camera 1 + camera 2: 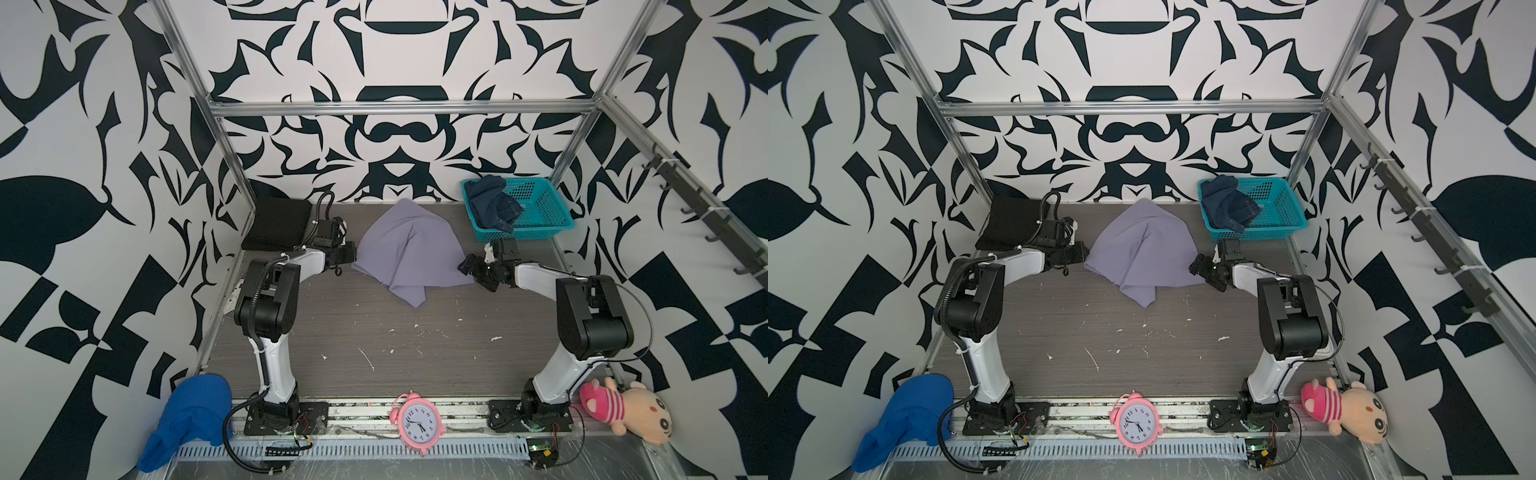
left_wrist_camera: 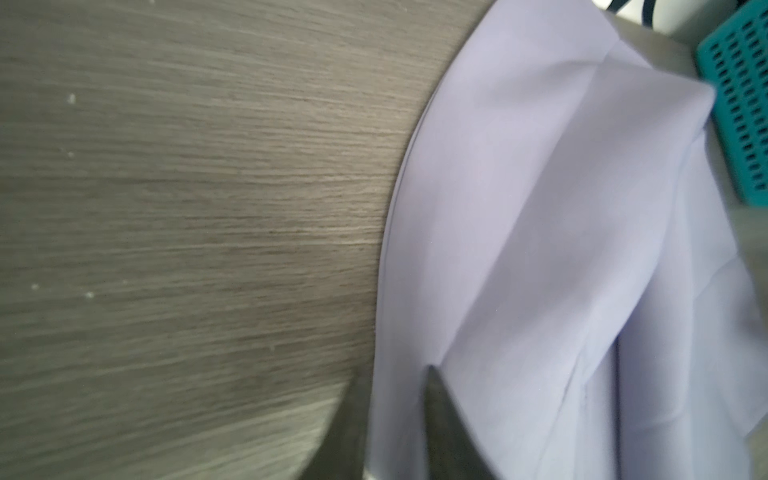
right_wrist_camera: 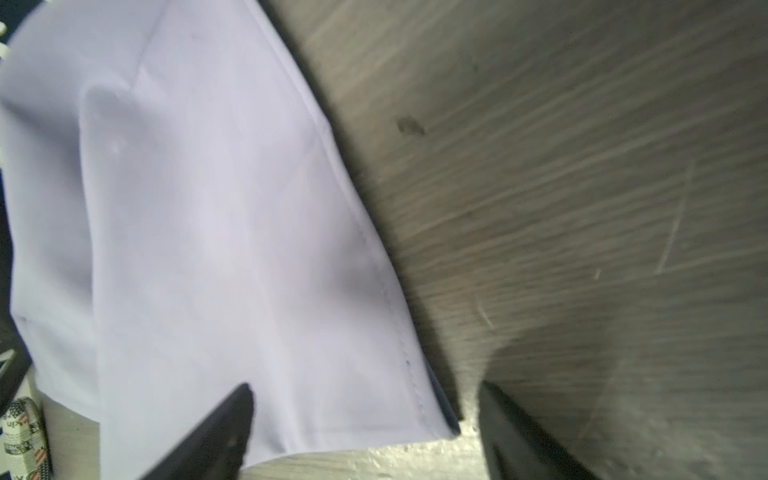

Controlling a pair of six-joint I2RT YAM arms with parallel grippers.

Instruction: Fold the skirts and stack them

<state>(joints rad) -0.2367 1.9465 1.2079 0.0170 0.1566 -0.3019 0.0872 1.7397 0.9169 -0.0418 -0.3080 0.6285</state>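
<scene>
The clearest writing I can see is on the pink clock [image 1: 417,422] lying on the front rail. Black numerals 1 to 12 run around its white dial, and I can read them in both top views, the clock [image 1: 1136,424] showing much the same in each. Through my right wrist camera I see a printed strip [image 3: 20,436] bearing the small letters "kin". The rest of its black-and-white print, with red marks, is too blurred to read.
</scene>
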